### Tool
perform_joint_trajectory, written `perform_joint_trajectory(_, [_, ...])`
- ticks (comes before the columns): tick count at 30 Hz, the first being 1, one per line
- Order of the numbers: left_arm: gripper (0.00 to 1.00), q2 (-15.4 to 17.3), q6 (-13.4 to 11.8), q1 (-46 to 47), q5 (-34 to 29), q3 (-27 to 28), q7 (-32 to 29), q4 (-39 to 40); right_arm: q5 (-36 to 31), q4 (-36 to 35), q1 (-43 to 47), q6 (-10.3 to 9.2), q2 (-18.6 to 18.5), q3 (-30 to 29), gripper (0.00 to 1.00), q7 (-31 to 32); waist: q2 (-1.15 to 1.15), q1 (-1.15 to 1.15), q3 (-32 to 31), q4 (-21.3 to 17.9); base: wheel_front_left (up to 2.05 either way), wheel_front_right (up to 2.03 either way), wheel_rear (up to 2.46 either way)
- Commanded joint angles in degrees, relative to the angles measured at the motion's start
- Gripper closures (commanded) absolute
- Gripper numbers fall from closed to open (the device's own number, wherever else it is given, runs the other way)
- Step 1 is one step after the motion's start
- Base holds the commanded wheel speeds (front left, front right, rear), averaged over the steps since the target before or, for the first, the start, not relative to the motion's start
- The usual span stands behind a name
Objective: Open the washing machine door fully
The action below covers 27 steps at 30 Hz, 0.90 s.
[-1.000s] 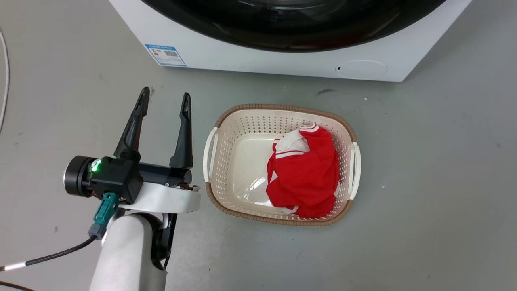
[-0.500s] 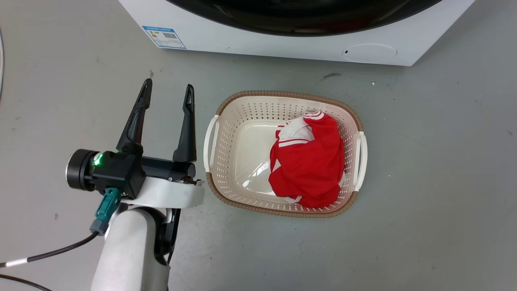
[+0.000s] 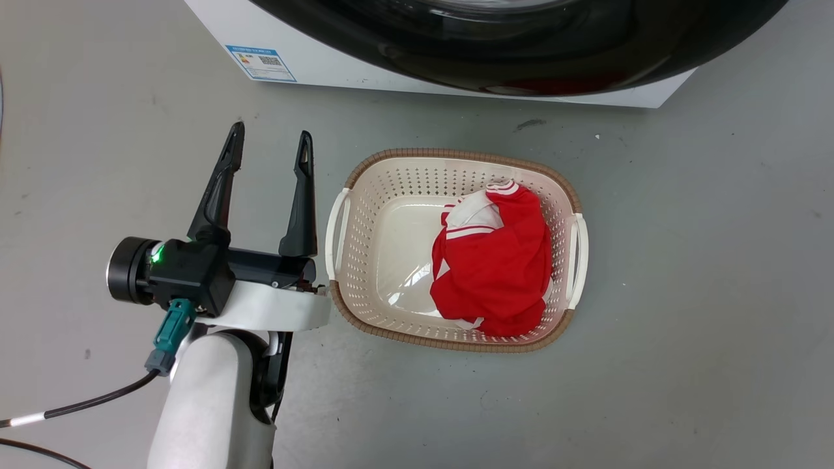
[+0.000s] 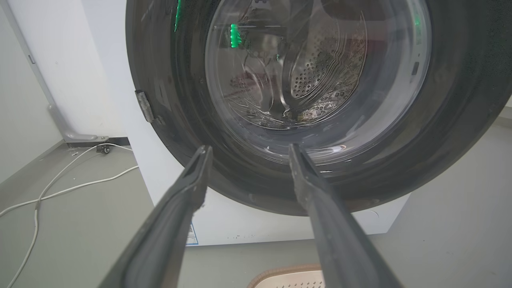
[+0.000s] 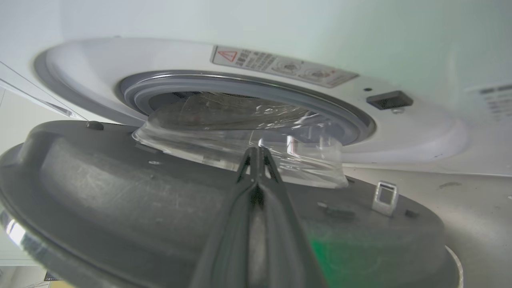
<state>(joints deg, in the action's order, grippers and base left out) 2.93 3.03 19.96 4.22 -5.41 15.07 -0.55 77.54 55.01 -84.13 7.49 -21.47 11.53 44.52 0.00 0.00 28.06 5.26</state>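
Note:
The washing machine (image 3: 326, 58) stands at the top of the head view, and its black-rimmed washing machine door (image 3: 521, 58) is swung partly out over the floor. My left gripper (image 3: 269, 135) hangs open at the lower left, clear of the door. In the left wrist view the door (image 4: 460, 120) faces my open left gripper (image 4: 249, 152), a little beyond its tips. In the right wrist view my right gripper (image 5: 258, 154) is shut, lying along the door's grey inner face (image 5: 120, 188) with its tips at the clear glass bowl (image 5: 240, 144). The grey gasket (image 5: 240, 86) shows behind.
A cream laundry basket (image 3: 456, 176) holding a red garment (image 3: 495, 267) sits on the grey floor just right of my left gripper, below the door. White cables (image 4: 60, 188) lie on the floor left of the machine. The door's latch hook (image 5: 385, 196) sticks up from the inner rim.
The door has swung outward and now covers the machine's lower right front. The head camera has shifted a little. The left gripper stays open in about the same place.

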Motion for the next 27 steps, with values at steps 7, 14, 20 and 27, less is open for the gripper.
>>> perform_joint_trajectory(7, [0.00, -0.1, -0.3, -0.5, 0.0, -0.2, 0.1, -0.7, 3.2, -4.0, 5.3, -0.01, 0.7, -0.4, 1.00, 7.5, 0.00, 0.00, -1.5, -0.3, 0.00, 0.00, 0.00])
perform_joint_trajectory(14, [0.00, -0.1, 0.4, -4.1, -0.2, -0.3, 0.1, -2.9, 4.9, -8.6, 16.0, 0.00, 3.0, 0.0, 1.00, 9.7, 0.00, 0.00, -9.7, -0.8, 0.00, 0.00, 0.00])
perform_joint_trajectory(20, [0.00, -0.1, 1.3, -7.5, -0.2, -1.0, 0.1, -4.9, 5.9, -10.7, 24.3, 0.00, 5.8, 0.9, 1.00, 10.5, 0.00, 0.00, -16.7, -1.1, 0.00, 0.00, 0.00])
perform_joint_trajectory(27, [0.00, -0.1, 1.5, -10.5, 0.6, -1.8, 0.1, -5.9, 6.9, -13.1, 31.4, 0.00, 9.6, 1.9, 1.00, 11.4, 0.00, 0.00, -21.3, -1.2, 0.00, 0.00, 0.00])
